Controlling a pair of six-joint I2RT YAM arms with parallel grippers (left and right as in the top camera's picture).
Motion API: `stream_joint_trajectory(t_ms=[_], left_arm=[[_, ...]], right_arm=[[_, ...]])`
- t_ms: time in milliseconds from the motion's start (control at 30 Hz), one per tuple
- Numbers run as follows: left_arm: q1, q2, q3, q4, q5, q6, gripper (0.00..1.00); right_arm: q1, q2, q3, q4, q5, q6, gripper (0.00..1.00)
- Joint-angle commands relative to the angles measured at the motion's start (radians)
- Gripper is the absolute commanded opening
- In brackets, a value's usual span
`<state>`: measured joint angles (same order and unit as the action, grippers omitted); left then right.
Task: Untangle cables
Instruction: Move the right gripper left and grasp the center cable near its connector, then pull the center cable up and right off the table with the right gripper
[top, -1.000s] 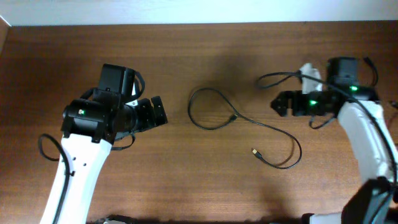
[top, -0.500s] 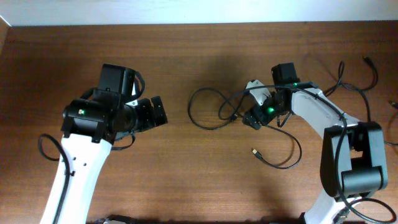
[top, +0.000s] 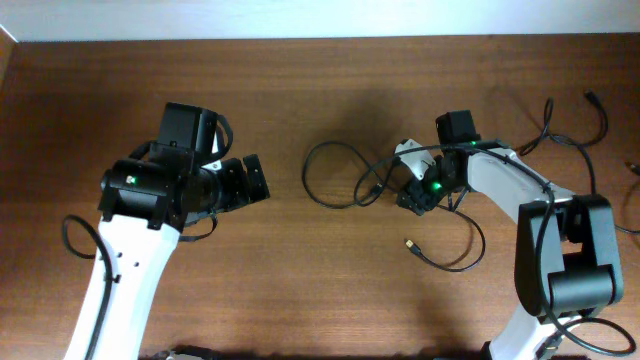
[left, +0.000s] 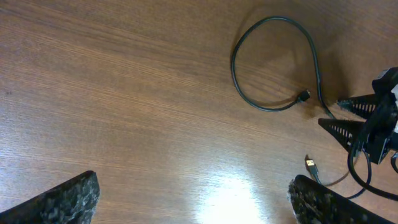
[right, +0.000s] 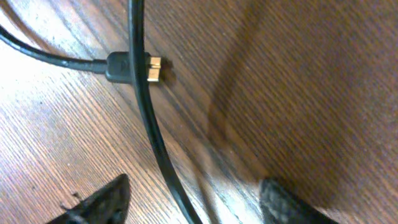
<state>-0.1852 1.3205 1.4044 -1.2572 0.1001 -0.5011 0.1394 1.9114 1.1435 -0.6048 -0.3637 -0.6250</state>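
Note:
One thin black cable (top: 306, 178) lies on the wooden table in an open loop, with a small plug (top: 372, 190) at mid table and a second plug (top: 409, 243) at its other end. My right gripper (top: 408, 195) is low over the cable's middle, open; in the right wrist view the cord (right: 149, 118) runs between its fingers (right: 193, 202), just past the plug (right: 134, 67). My left gripper (top: 255, 180) is open and empty, left of the loop. The left wrist view shows the loop (left: 235, 68), both plugs and its own fingertips (left: 196, 199).
Other thin black cables loop over the table at the back right. The table's back edge (top: 320, 38) meets a pale wall. The cable's far curve (top: 480, 245) lies at the front right.
My right arm has swung in from the right and come down over the cable's middle beside the plug. The cable near it has not moved. The left arm has not moved.

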Motion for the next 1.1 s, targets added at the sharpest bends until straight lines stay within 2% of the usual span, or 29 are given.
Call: stream_joint_trajectory(t_ms=[0,133,233,300,333,367,467,567,633,733,900,1000,1067], left_arm=[[-0.002,0.005,0.003,-0.002,0.000,0.009,0.99],[-0.002,0.005,0.003,-0.002,0.000,0.009,0.99],[-0.002,0.005,0.003,-0.002,0.000,0.009,0.99],[-0.002,0.005,0.003,-0.002,0.000,0.009,0.99],[-0.002,0.005,0.003,-0.002,0.000,0.009,0.99],[-0.002,0.005,0.003,-0.002,0.000,0.009,0.99],[-0.002,0.005,0.003,-0.002,0.000,0.009,0.99],[-0.002,0.005,0.003,-0.002,0.000,0.009,0.99],[-0.002,0.005,0.003,-0.002,0.000,0.009,0.99],[-0.002,0.005,0.003,-0.002,0.000,0.009,0.99],[-0.002,0.005,0.003,-0.002,0.000,0.009,0.99],[-0.002,0.005,0.003,-0.002,0.000,0.009,0.99],[-0.002,0.005,0.003,-0.002,0.000,0.009,0.99]], right_arm=[[0.008,0.010,-0.022,-0.001,0.005,-0.003,0.61],[0.076,0.010,-0.027,-0.003,0.036,-0.186,0.63],[0.130,0.010,-0.031,0.057,0.169,-0.198,0.65],[0.129,0.010,-0.031,0.075,0.156,-0.198,0.49],[0.129,0.010,-0.031,0.078,0.155,-0.198,0.31],[0.129,0.010,-0.031,0.079,0.155,-0.198,0.04],[0.129,0.010,-0.031,0.100,0.169,-0.185,0.04],[0.129,0.008,0.007,0.183,0.249,-0.066,0.04],[0.129,0.008,0.094,0.183,0.249,-0.047,0.04],[0.129,0.008,0.316,0.199,0.265,-0.046,0.04],[0.116,0.008,0.602,0.328,0.488,-0.047,0.04],[0.066,0.008,0.641,0.385,0.598,-0.047,0.04],[0.033,0.008,0.641,0.358,0.597,-0.039,0.04]])
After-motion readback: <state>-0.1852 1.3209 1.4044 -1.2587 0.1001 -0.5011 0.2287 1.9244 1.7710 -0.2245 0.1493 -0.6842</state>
